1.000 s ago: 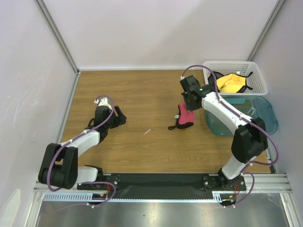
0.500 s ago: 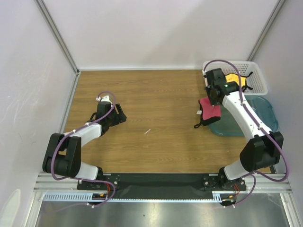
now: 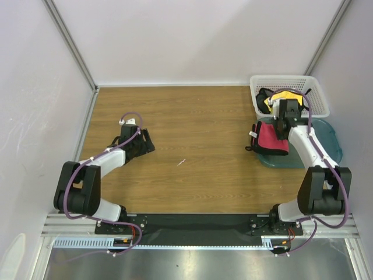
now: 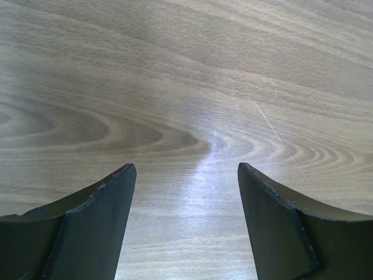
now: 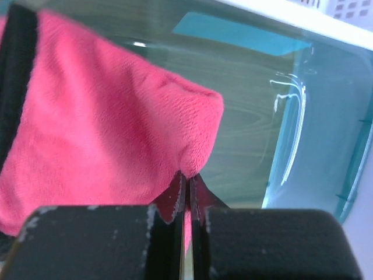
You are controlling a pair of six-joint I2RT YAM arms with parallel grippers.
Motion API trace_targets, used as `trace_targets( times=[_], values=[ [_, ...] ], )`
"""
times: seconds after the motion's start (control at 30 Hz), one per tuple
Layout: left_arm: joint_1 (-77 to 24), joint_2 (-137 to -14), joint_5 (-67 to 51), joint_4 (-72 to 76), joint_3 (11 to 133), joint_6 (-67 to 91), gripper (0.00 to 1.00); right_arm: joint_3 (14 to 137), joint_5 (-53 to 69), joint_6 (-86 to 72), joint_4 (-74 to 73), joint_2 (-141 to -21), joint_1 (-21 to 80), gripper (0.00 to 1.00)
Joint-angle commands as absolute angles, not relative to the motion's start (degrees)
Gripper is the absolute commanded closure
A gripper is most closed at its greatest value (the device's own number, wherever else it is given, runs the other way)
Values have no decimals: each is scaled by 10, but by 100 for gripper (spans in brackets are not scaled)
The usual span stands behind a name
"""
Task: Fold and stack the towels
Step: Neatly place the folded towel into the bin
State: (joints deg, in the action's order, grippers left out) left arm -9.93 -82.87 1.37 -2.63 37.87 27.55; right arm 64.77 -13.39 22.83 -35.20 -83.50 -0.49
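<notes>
While your right gripper (image 5: 187,188) is pinched shut on a fold of the soft pink-red square towel (image 5: 99,128) with black edging, that towel spreads out to the left of the fingertips in the right wrist view, its black border running along the far left side. From the top camera you see the same towel (image 3: 270,138) lying across the left rim of the teal translucent plastic tub (image 3: 327,139), partly over the tub and partly over the brown wood-grain surface (image 3: 192,122); you cannot tell from either view whether the cloth touches the tub or only hangs above it. Your right gripper (image 3: 282,129) sits above the tub's far left part, just in front of the white lattice plastic basket (image 3: 315,100), which stands touching the tub's far edge. Inside the basket you have a crumpled yellow towel (image 3: 285,98) with black edging, and a dark cloth bunched at its left end. Your left gripper (image 3: 146,142) is well apart from all this, low over the surface on the left side; the left wrist view shows that gripper (image 4: 186,175) with jaws spread wide and only bare wood (image 4: 175,70) between them.
</notes>
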Motion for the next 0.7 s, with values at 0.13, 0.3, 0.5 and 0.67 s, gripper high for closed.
trace_targets(
  times=[0.13,0.3,0.5,0.67],
  values=[
    [-95,-835,30,-31,404,279,23,542,-84,315,-142,-779,-31,100],
    [-95,-831,40,-35,405,278,23,518,-37,322,-98,-797,-71,100],
    [-95,-808,57,-41,396,278,23,521,12,325,-90,-834,-87,100],
    [-95,-802,62,-45,396,278,23,539,0,338,-107,-881,-93,100]
  ],
)
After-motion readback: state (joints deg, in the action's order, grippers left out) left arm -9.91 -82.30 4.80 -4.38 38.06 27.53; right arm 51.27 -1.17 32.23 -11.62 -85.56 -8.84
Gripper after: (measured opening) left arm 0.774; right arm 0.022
